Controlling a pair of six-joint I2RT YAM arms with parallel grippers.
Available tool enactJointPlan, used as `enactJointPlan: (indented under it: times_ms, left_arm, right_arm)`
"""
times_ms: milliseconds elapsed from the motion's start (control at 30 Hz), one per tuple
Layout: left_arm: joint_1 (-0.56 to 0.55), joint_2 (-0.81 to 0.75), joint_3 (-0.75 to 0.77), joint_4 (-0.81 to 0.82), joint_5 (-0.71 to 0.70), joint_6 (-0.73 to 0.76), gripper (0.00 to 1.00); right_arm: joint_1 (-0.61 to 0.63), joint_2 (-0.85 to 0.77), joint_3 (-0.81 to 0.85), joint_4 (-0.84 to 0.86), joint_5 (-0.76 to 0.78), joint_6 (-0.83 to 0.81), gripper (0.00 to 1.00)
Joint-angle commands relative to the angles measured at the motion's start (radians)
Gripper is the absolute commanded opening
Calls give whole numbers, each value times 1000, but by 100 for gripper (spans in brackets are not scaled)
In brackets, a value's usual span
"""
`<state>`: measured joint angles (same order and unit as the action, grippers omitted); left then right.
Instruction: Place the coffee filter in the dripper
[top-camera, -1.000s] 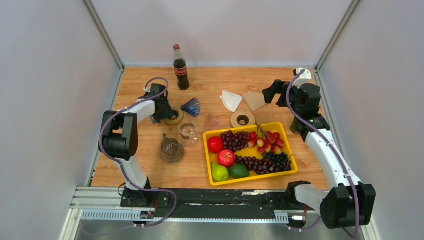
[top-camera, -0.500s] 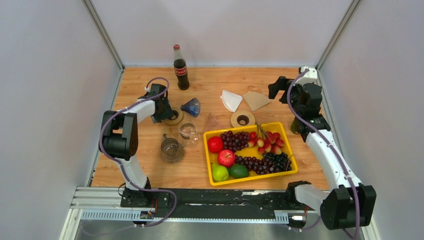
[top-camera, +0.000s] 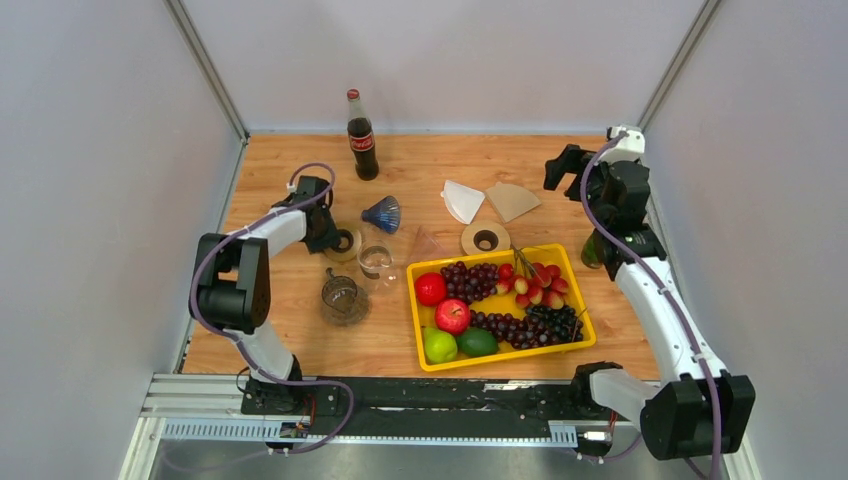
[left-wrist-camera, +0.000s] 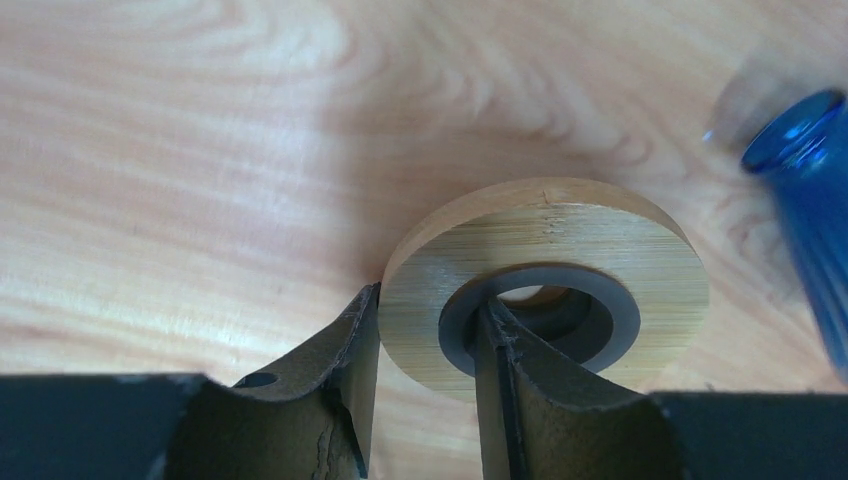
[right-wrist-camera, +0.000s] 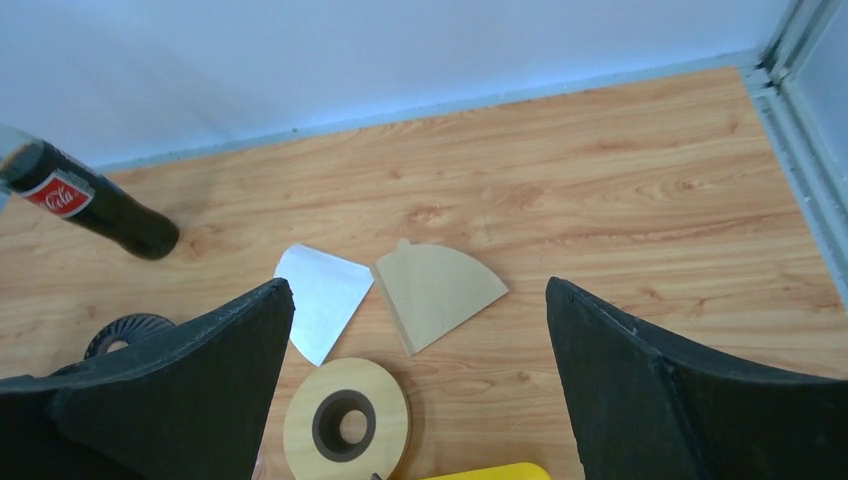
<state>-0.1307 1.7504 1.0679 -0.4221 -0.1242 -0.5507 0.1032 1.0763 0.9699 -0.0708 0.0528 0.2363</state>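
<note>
Pinching ring (left-wrist-camera: 545, 235) rim with left gripper (left-wrist-camera: 428, 305), frame bottom. With right gripper (right-wrist-camera: 417, 290) spread wide above filter (right-wrist-camera: 440, 295), mid-frame, lying flat. Better nip its curved edge, then seat point-down in dripper (top-camera: 382, 213), centre-left.

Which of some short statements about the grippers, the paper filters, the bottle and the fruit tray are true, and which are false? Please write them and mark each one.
1. The left gripper has one finger outside the wooden ring and one in its hole. True.
2. The right gripper holds a paper filter. False: it is open and empty. The white filter and the brown filter lie flat on the table.
3. The bottle stands upright. True.
4. The yellow tray holds only grapes. False: it also holds other fruit, such as a red apple.
</note>
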Motion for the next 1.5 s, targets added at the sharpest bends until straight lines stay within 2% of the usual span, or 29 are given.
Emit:
enactJointPlan:
  times_ms: [0, 100, 233, 367, 467, 667, 800, 1033, 1167, 1267, 1467]
  left_arm:
    - [-7, -148, -122, 52, -9, -50, 30]
    - [-9, -230, -223, 157, -29, -75, 20]
    - [-8, -325, -293, 291, -55, -95, 16]
    - [-8, -383, -241, 239, -68, -93, 7]
    - [-8, -442, -203, 200, -82, -90, 5]
    - [-8, -573, -147, 109, -2, -79, 5]
    - [-8, -677, -147, 87, 156, -40, 5]
    - [-8, -787, -121, -26, 676, 42, 2]
    - [-9, -825, -129, -84, 843, 46, 0]
    - [-9, -828, -116, -168, 892, 54, 0]
    - [-8, -823, -59, -444, 859, 89, 0]
  right_arm:
    - [-1, 65, 9, 15, -133, -8, 100]
    - [0, 66, -44, 145, -245, 56, 100]
    - [15, 4, -141, 320, -343, 124, 100]
    - [21, -28, -120, 276, -388, 124, 100]
    - [22, -46, -103, 219, -418, 136, 100]
    - [22, -85, -112, 123, -442, 126, 100]
    - [23, -100, -113, 119, -511, 108, 100]
    - [23, -74, -110, 123, -706, 88, 100]
    - [25, -59, -137, 124, -712, 95, 100]
    - [25, -51, -157, 125, -706, 107, 100]
    - [26, -37, -166, 111, -690, 119, 100]
